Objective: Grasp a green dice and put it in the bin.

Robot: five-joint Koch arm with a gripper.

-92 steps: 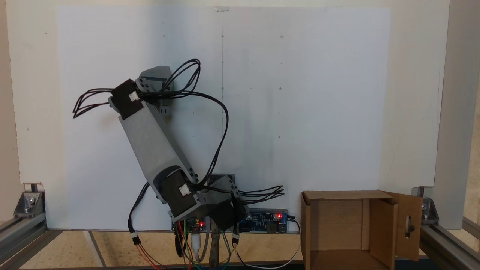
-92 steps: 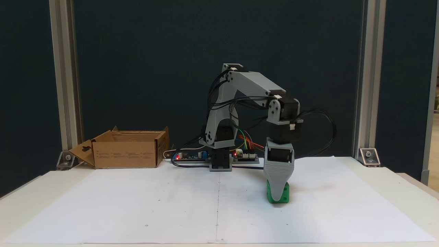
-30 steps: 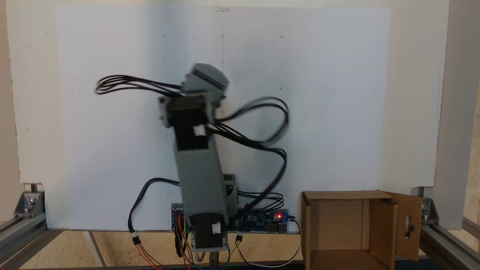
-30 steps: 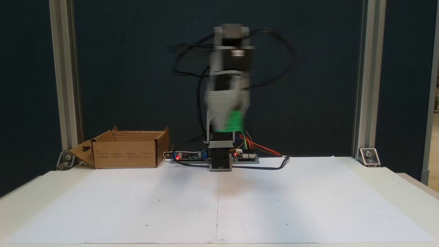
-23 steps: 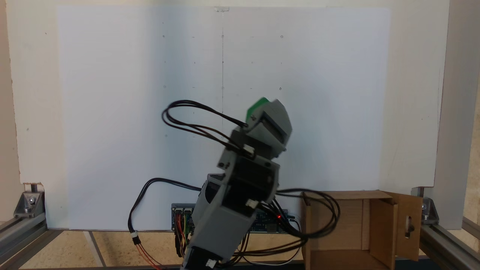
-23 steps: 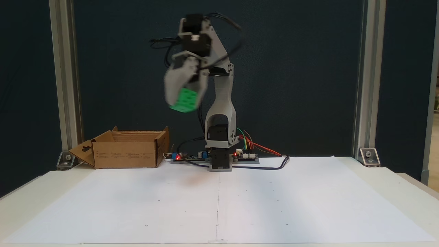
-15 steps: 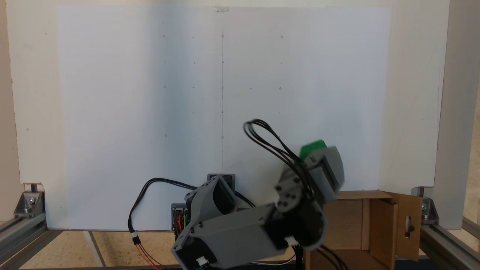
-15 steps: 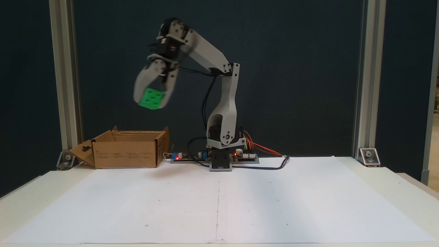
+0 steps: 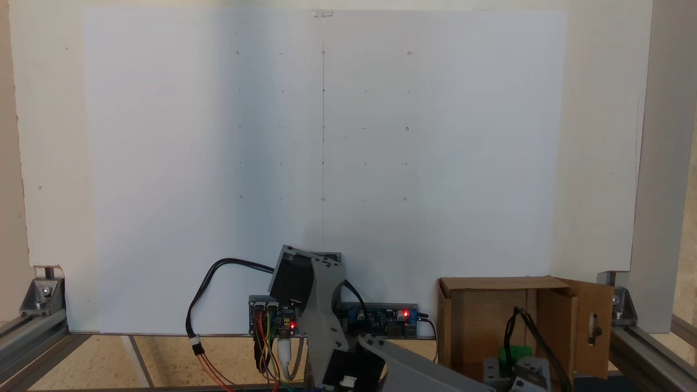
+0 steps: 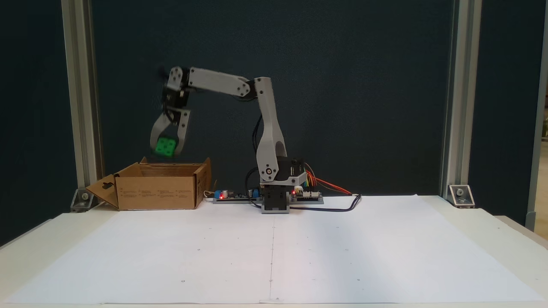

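1. Green dice (image 10: 165, 146) sits clamped between the two grey fingers (image 10: 157, 130) of the gripper (image 10: 166, 149), lifted clear of everything, with a pipped face towards the camera in a fixed view.
2. Fingers are parted no wider than the cube and hold nothing else; the grip sits at their tips, so the hold looks shallow.
3. Below the fingers stands the bin (image 10: 156, 191), its open top just under the dice; a fixed view from above shows the dice (image 9: 514, 354) over the box (image 9: 482, 313) interior.
4. Beyond the fingers, one flap (image 10: 102, 189) with a keyhole cutout hangs outward.
5. Risk, as I judge it: released from this height, the hard cube could bounce off the floor or a wall and hop out; an uneven opening could flick it sideways onto the rim.
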